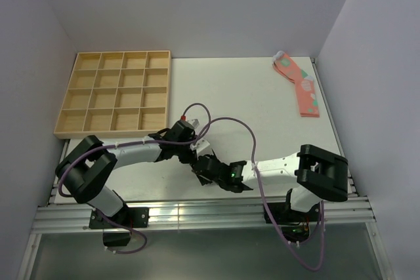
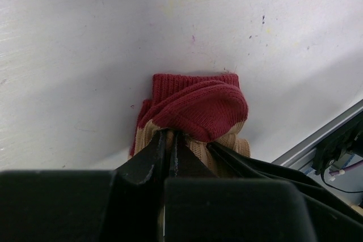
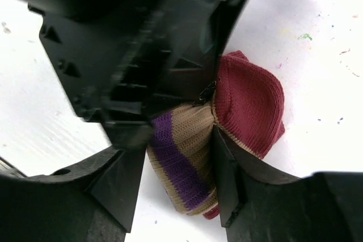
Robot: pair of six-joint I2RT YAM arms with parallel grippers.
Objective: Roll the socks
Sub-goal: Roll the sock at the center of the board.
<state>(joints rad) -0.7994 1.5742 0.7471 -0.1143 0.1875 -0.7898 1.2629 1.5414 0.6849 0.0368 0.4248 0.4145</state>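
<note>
**A:** How far along is the rolling looking?

**B:** Well along, I'd judge. The socks [image 2: 198, 109] are sitting bunched into one tight bundle on the white surface [image 2: 85, 55], in the middle of the left wrist view. The dark red knit is folding over the tan. In the top view the bundle is hiding under the two arms, at lower centre of the frame.

**A:** And what are the arms doing with it?

**B:** The left end effector [image 2: 171, 137] is pinching narrow on a fold of tan fabric at the bundle's near edge. The right end effector [image 3: 178, 162] is standing wide and straddling the purple-striped cuff part. One finger is touching the knit. Lower down, a sliver of surface is showing beside the other finger, so I'm reading it as around the bundle rather than clamping it.

**A:** So what is remaining?

**B:** The striped cuff is bulging out at the lower middle of the right wrist view and isn't wrapping over the red end, so the roll is probably not locked yet. That tuck and a clean release are what I'm expecting to be left. The salmon-pink socks [image 1: 307, 100] are lying flat at upper right of the top view, well apart. The wooden compartment tray [image 1: 108, 133] is sitting at upper left.
</note>
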